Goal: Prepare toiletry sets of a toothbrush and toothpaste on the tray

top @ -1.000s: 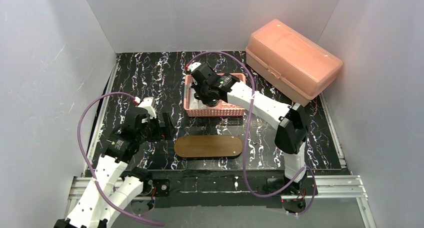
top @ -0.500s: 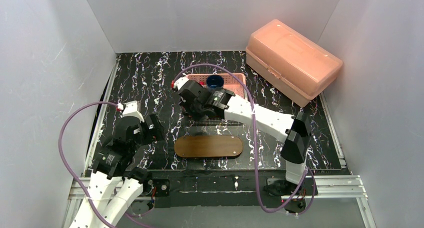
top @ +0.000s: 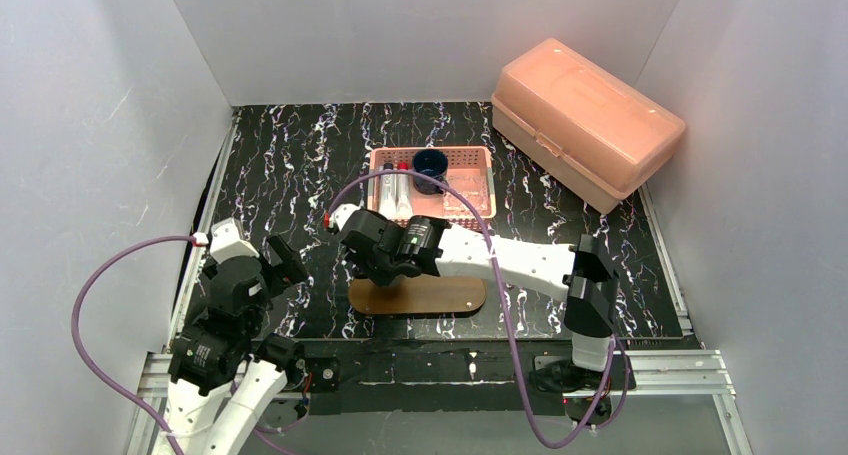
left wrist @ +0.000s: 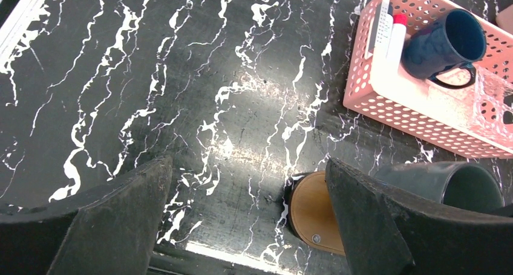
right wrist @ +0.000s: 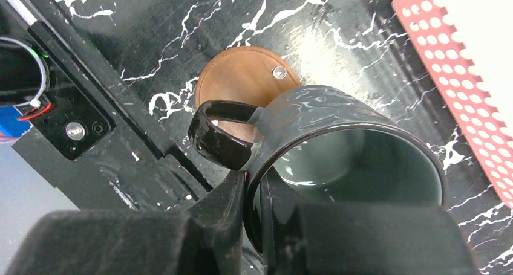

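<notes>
Workspace seen from above and from both wrists, with the brown oval tray [top: 455, 293] as reference. The right gripper [right wrist: 254, 205] is clamped on the rim of the smoky grey-green mug [right wrist: 339, 136], one finger inside the wall and one outside, close beside the dark looped handle. The mug stands upright, mouth up and with nothing inside, over the left end of the tray [right wrist: 242, 75]; whether its base touches the wood cannot be told. In the overhead view the right gripper [top: 378, 255] and its arm hide only the back edge of that end of the tray. The left gripper [left wrist: 248, 172] hovers left of the tray above the black marbled table [left wrist: 181, 75], its jaws spread wide with nothing between them; the tray's rounded end [left wrist: 311, 217] and the grey-green mug [left wrist: 447, 184] show past its right finger. Beyond the tray sits the pink mesh basket [top: 480, 157]. It holds the dark blue mug [top: 430, 163], the clear faceted glass [top: 462, 190] and the slim white items [top: 393, 190], one of which bears a red cap; these lie flat along the basket's left side. From the left wrist the blue mug [left wrist: 444, 42] appears upright. Farther beyond the tray and to its right stands the salmon lidded box [top: 585, 120], closed.
</notes>
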Tool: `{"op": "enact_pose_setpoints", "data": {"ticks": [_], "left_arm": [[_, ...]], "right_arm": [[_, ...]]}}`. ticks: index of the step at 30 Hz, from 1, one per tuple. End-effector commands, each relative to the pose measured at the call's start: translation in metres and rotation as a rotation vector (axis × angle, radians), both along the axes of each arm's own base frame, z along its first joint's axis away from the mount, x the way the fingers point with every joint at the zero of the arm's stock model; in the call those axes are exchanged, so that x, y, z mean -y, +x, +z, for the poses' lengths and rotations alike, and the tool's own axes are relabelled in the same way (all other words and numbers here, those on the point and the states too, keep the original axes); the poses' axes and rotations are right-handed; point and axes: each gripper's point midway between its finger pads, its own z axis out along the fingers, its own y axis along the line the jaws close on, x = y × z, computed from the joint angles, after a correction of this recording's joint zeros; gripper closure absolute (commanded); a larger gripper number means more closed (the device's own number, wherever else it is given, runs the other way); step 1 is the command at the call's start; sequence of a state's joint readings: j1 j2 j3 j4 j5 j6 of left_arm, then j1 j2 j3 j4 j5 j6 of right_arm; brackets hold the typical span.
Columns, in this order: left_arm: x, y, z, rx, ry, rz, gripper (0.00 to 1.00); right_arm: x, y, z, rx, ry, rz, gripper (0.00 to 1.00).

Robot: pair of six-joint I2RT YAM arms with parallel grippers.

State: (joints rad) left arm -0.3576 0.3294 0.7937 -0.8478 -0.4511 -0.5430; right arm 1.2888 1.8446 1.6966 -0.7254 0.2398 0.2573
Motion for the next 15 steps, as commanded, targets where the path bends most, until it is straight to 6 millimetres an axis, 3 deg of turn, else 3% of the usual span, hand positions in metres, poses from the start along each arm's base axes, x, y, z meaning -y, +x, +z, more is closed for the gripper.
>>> {"op": "enact_pose_setpoints", "data": {"ticks": [1,15], "left_arm": [[-0.015,-0.005,0.001,-0.001,0.025,0.076,0.02],[-0.025,-0.013,0.007,0.050,0.007,0.131,0.02]], "right_arm": [[-0.018,-0.007,0.019,0.003,0.112,0.007,0.99],[-0.037,-0.028,-0.017,-0.072,0.085,0.039,0.99]]}}
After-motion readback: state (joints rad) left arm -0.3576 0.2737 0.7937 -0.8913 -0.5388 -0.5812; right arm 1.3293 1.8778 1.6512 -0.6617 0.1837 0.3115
